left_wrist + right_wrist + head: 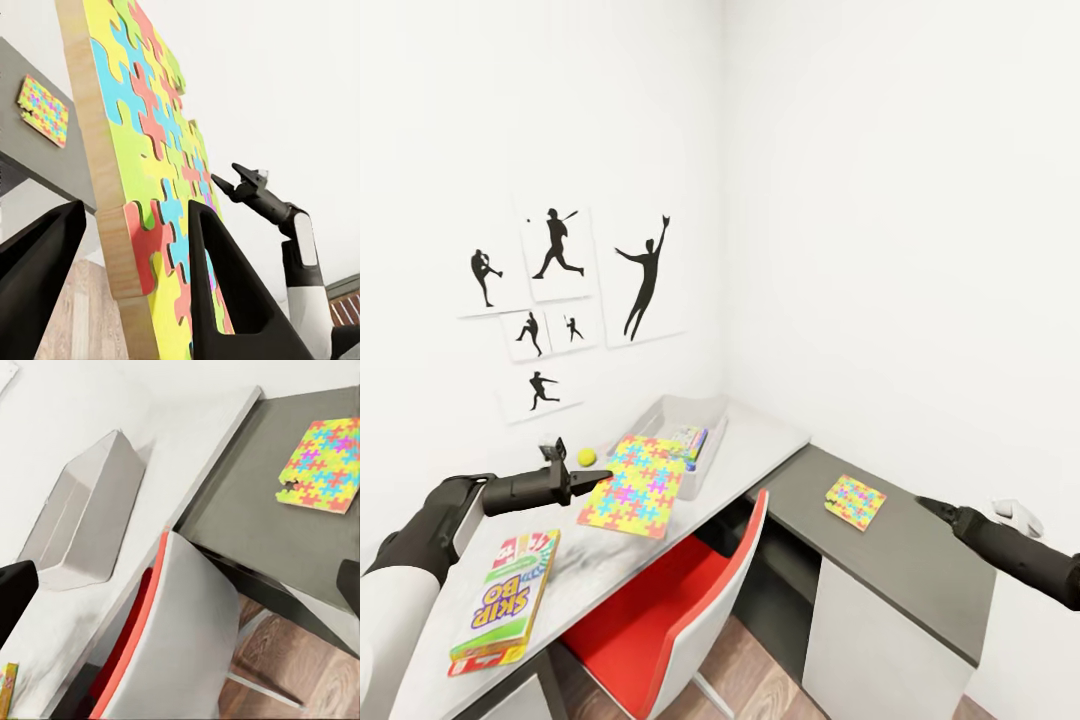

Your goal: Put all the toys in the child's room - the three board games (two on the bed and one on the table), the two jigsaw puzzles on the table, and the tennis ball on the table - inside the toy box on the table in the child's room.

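Left end effector (135,247) is pinching a jigsaw puzzle (635,485) beside the toy box (715,440).
Its fingers are closing on the sheet's edge over the bench (760,440); right end effector (928,504), spread, is hovering near the smaller puzzle (855,501); a Skip-Bo box (505,600) is lying below the left one.

You are in a child's room: baseball silhouette prints (555,300) on white walls, red chair (660,610), jigsaw puzzle (635,485) and Skip-Bo game (505,600) on the surface (760,430).
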Available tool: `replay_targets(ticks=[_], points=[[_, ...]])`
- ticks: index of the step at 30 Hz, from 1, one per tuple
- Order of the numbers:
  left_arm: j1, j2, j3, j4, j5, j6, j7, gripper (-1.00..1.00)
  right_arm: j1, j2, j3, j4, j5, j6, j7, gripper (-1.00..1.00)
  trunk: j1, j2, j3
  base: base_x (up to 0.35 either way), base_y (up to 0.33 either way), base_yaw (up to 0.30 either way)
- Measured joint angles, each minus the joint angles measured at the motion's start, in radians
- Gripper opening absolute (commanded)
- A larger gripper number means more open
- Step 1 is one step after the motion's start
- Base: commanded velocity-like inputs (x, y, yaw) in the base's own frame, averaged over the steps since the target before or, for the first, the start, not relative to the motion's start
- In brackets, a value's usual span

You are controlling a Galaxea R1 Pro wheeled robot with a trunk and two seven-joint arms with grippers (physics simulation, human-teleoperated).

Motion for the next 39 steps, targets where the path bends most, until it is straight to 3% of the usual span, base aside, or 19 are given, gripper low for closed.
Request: replay_targets(ticks=[4, 15, 27, 39], points=[[0.0, 0.0, 0.0, 0.0, 0.0, -0.002, 0.001, -1.0, -0.014, 0.003, 0.033, 0.002, -0.009, 0.0, -0.058, 1.0, 0.0, 0.0, 0.0, 0.153, 0.044, 0.0], [0.0, 0.001, 0.001, 0.0, 0.001, -0.002, 0.001, -1.0, -0.016, 0.016, 0.045, -0.002, -0.017, 0.0, -0.06, 1.0, 0.0, 0.0, 0.0, 0.079, -0.014, 0.017], [0.0, 0.002, 0.002, 0.0, 0.001, -0.003, 0.001, -1.0, -0.016, 0.018, 0.047, -0.002, -0.017, 0.0, -0.059, 1.0, 0.0, 0.0, 0.0, 0.233, -0.153, 0.265], [0.0, 0.002, 0.004, 0.0, 0.001, -0.004, 0.0, -1.0, -0.015, 0.017, 0.045, -0.001, -0.017, 0.0, -0.057, 1.0, 0.0, 0.0, 0.0, 0.267, -0.017, 0.292]])
